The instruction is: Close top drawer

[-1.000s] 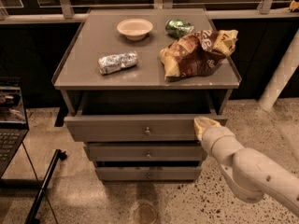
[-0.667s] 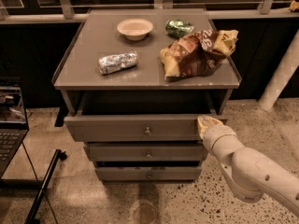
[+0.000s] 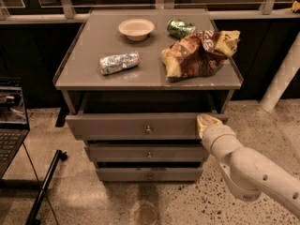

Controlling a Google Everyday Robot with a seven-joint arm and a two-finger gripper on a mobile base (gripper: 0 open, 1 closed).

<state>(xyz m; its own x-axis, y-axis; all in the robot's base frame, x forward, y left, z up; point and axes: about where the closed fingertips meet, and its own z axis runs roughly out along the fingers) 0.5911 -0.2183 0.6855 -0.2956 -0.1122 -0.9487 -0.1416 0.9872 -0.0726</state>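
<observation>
The top drawer of a grey-brown cabinet stands pulled out, its flat front bearing a small round metal knob at centre. A dark gap shows between the drawer front and the cabinet top. My gripper is at the right end of the drawer front, touching or just in front of it, on the end of my white arm that reaches in from the lower right.
Two shallower drawers sit below. On the cabinet top lie a bowl, a crumpled silver wrapper, a green can and a brown chip bag. A laptop and a black rod are at the left, a white post at the right.
My gripper has moved slightly right along the right end of the drawer front. The drawer stands about as far out as before.
</observation>
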